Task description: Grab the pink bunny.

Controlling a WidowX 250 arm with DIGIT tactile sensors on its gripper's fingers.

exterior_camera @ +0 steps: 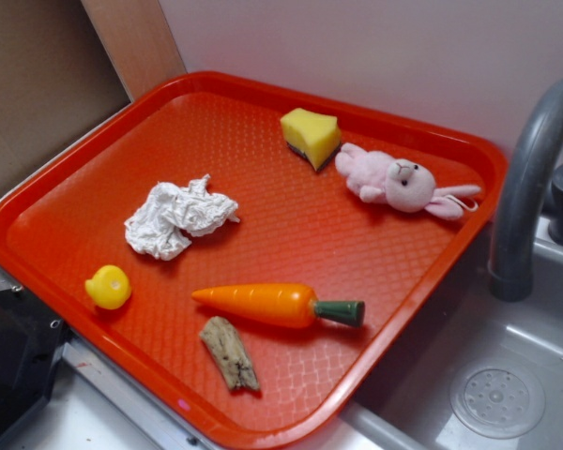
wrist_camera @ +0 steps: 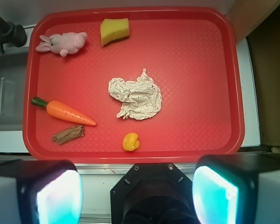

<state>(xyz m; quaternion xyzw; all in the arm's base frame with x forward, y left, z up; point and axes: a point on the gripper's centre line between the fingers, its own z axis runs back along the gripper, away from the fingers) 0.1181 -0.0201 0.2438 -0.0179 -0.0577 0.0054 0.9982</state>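
The pink bunny (exterior_camera: 398, 180) lies on its side at the far right corner of the red tray (exterior_camera: 94, 155), head toward the faucet. In the wrist view the pink bunny (wrist_camera: 62, 43) sits at the tray's top left corner. My gripper (wrist_camera: 137, 196) hangs high above the tray's near edge, far from the bunny. Its two pale-blue pads (wrist_camera: 58, 198) stand wide apart with nothing between them, so it is open. In the exterior view only a dark part of the arm shows at the bottom left.
On the tray (wrist_camera: 233, 84) lie a yellow sponge (wrist_camera: 115, 31) beside the bunny, crumpled white paper (wrist_camera: 136, 95), a toy carrot (wrist_camera: 67, 112), a brown wood piece (wrist_camera: 68, 134) and a small yellow duck (wrist_camera: 130, 142). A grey faucet (exterior_camera: 530, 178) and sink (exterior_camera: 507, 375) stand right.
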